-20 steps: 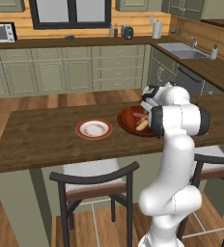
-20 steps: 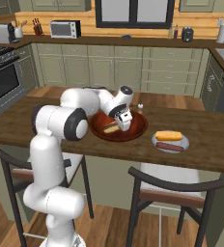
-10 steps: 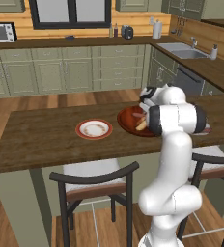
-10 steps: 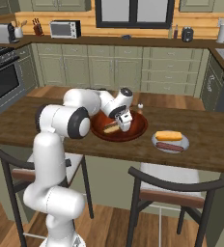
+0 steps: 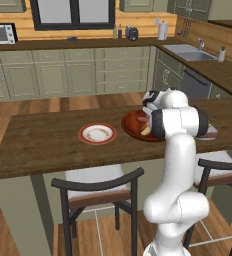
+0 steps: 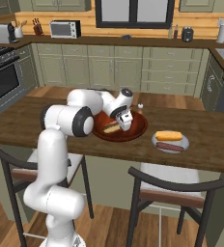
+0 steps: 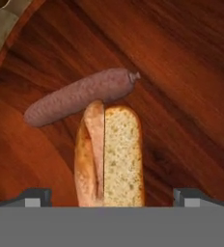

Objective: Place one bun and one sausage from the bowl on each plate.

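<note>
Directly below the tool [image 7: 112,195], between its wide-spread, empty tips, lies the split bun [image 7: 109,157], so it seems lined up for a grasp; just beyond, touching the bun's far end, the sausage [image 7: 80,95] rests crosswise in the bowl [image 7: 181,72], while off to either side on the table wait the filled grey plate [image 6: 170,141] and the bare red-rimmed plate [image 5: 97,133]

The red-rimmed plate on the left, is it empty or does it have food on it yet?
Empty. The red-rimmed plate shows a bare cream centre, while a bun and sausage lie in the bowl.
</note>
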